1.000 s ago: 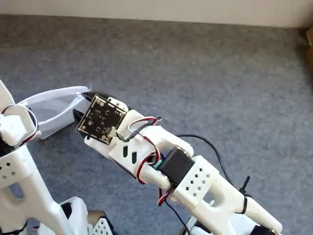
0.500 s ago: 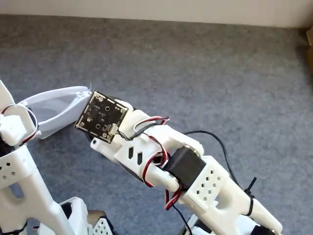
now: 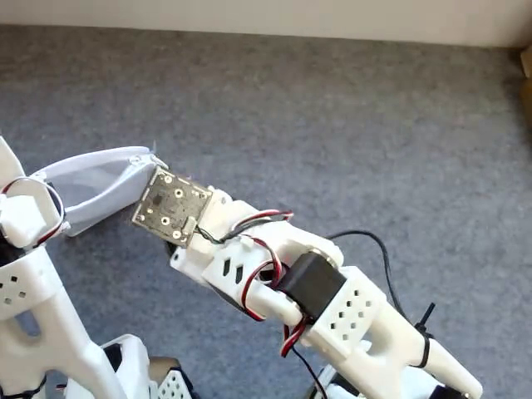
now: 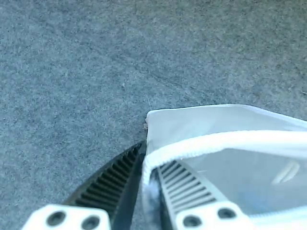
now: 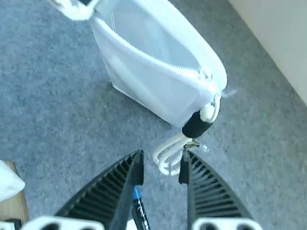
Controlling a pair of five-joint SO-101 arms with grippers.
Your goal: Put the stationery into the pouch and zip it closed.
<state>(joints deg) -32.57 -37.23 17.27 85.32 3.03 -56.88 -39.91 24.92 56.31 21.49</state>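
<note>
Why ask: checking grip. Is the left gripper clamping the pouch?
Yes: the left gripper pinches the pouch by its white rim, between ribbed jaws.

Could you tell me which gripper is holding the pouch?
The left gripper, shut on the white pouch at its edge; the right gripper is open beside the zipper pull cord, not gripping it.

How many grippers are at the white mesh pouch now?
2. The left gripper is shut on the rim of the white mesh pouch at one end; the right gripper is open at the other end, by the zip pull's white cord loop.
</note>
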